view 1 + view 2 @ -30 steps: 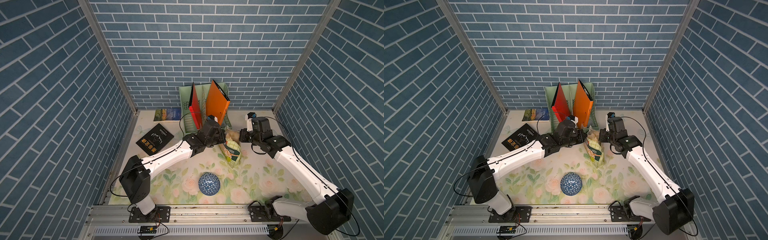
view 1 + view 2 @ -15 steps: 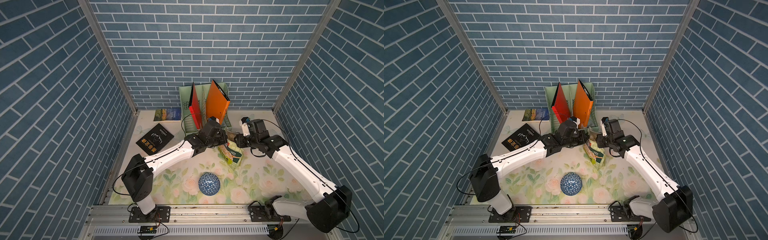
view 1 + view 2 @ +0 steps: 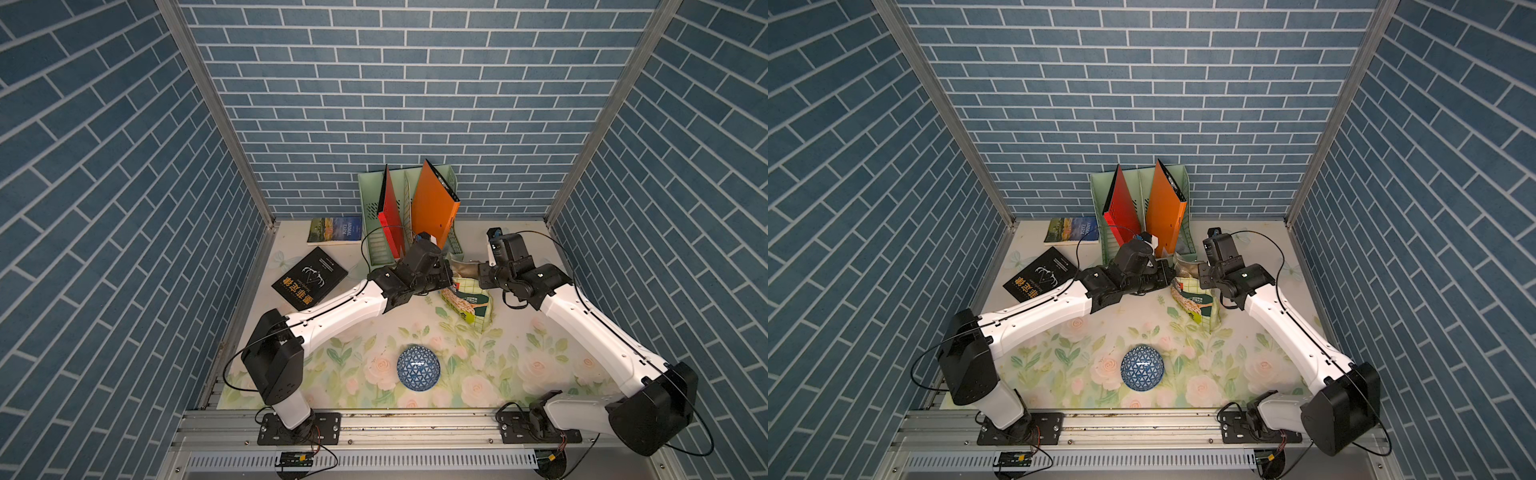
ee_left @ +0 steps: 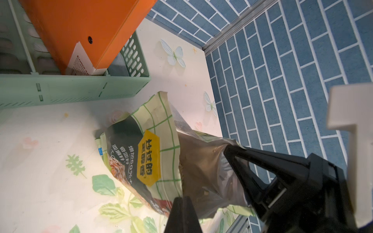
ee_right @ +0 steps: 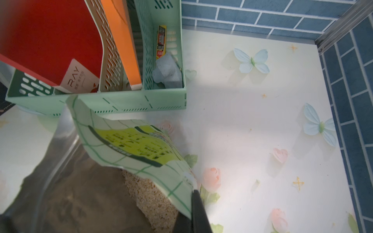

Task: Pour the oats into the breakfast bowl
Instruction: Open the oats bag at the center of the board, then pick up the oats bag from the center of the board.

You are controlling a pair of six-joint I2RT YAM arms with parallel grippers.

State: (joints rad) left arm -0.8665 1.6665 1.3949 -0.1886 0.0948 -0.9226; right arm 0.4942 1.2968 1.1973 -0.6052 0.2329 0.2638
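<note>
Oats (image 5: 145, 193) sit unpoured inside the opened pouch (image 3: 467, 297), upright on the desk (image 3: 332, 374) at one o'clock from the breakfast bowl (image 3: 418, 368), with the left tool (image 3: 449, 276) and right tool (image 3: 480, 274) each clamped tight on its mouth; all pouring is yet to do.
</note>
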